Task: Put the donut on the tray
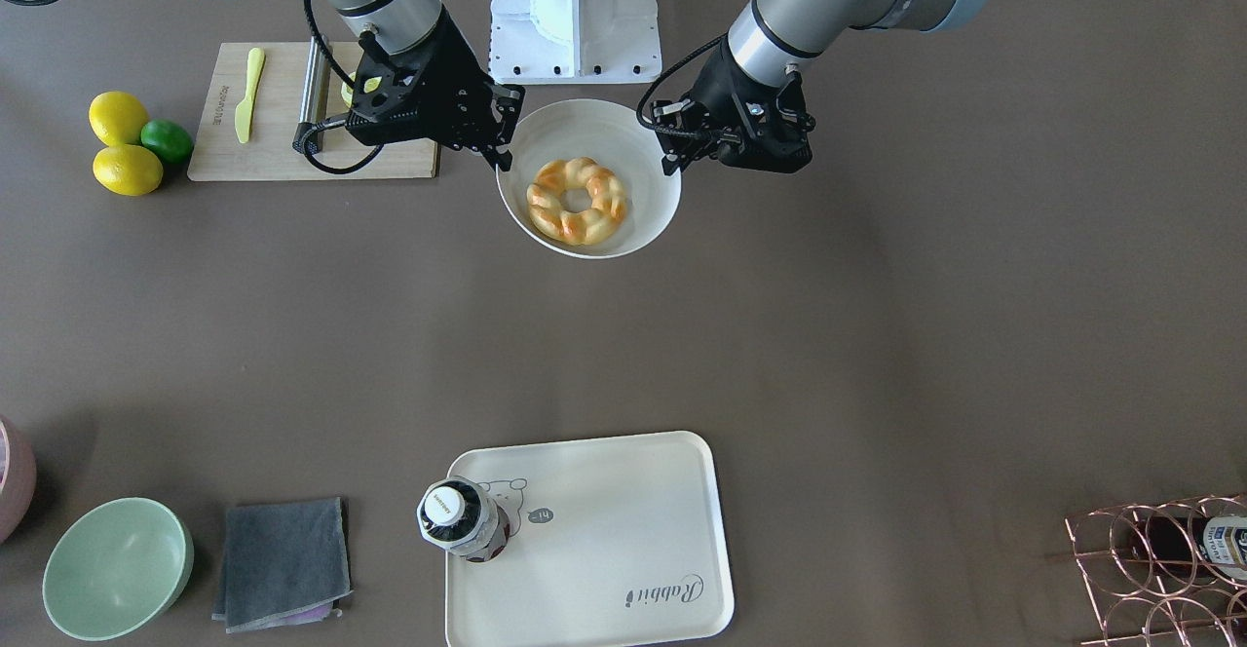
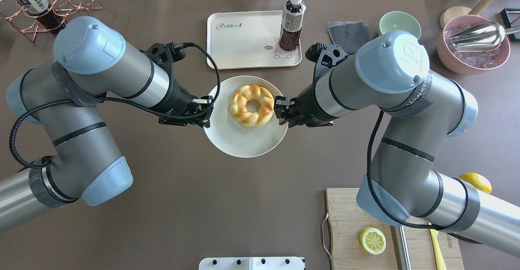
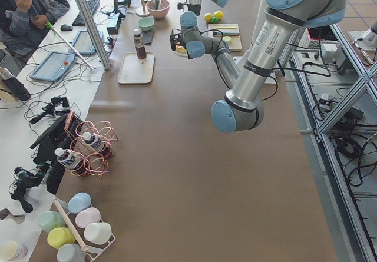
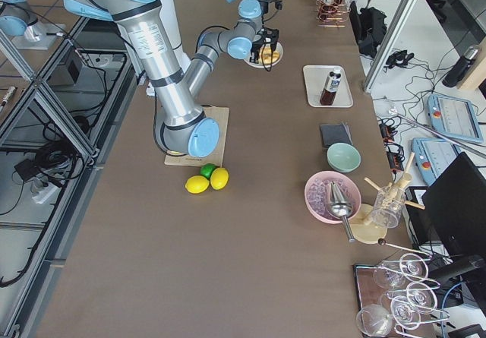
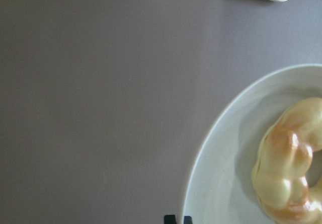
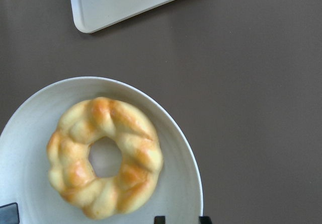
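The donut [image 1: 577,201] [image 2: 252,104] is a braided golden ring lying on a round white plate [image 1: 623,140] [image 2: 239,140] in the middle of the table. The cream tray [image 1: 604,530] [image 2: 243,38] lies beyond the plate, with the brown table between them. My left gripper [image 2: 206,111] [image 1: 674,162] is at the plate's left rim; the left wrist view [image 5: 177,219] shows its tips pinched together on the rim. My right gripper [image 2: 280,110] [image 1: 502,155] is at the opposite rim; the right wrist view [image 6: 182,219] shows its tips apart, one on each side of the rim.
A dark drink bottle [image 1: 458,520] stands on the tray's corner by the bear drawing. A grey cloth [image 1: 283,564] and a green bowl [image 1: 117,567] lie beside the tray. A cutting board [image 1: 273,131], lemons and a lime [image 1: 168,140] sit near the right arm's base. A wire rack [image 1: 1159,569] stands at a far corner.
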Tool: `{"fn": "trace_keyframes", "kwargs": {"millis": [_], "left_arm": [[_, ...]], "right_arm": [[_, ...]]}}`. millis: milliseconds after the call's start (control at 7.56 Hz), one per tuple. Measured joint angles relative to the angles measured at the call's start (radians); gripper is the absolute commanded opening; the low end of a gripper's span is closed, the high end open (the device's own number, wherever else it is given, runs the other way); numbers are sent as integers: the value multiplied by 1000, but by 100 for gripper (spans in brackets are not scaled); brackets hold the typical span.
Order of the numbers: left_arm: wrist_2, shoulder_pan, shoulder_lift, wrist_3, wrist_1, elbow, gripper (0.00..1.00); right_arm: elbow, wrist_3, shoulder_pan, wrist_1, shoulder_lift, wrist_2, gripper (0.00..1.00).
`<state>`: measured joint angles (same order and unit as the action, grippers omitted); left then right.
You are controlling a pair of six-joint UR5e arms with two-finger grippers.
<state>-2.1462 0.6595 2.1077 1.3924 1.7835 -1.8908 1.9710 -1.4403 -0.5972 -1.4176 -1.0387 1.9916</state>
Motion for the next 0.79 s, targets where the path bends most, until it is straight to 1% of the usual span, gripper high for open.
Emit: {"fn": "trace_keyframes", "kwargs": {"millis": [264, 397, 529, 661, 793], "left_arm": [[7, 4, 1, 4, 2, 22, 0], [7, 15, 5, 6, 8, 50, 0], [8, 43, 8, 11, 41, 94, 0], [8, 73, 17, 30, 111, 168, 0], [8, 103, 51, 67, 206, 279, 0]], "right_arm": [[10, 1, -22, -1, -12, 16, 100], [16, 2, -45, -1, -35, 31, 100], [25, 4, -72, 0, -70, 48, 100], [42, 12, -97, 4, -123, 61, 100], [58, 32, -122, 9, -178, 69, 100]]}}
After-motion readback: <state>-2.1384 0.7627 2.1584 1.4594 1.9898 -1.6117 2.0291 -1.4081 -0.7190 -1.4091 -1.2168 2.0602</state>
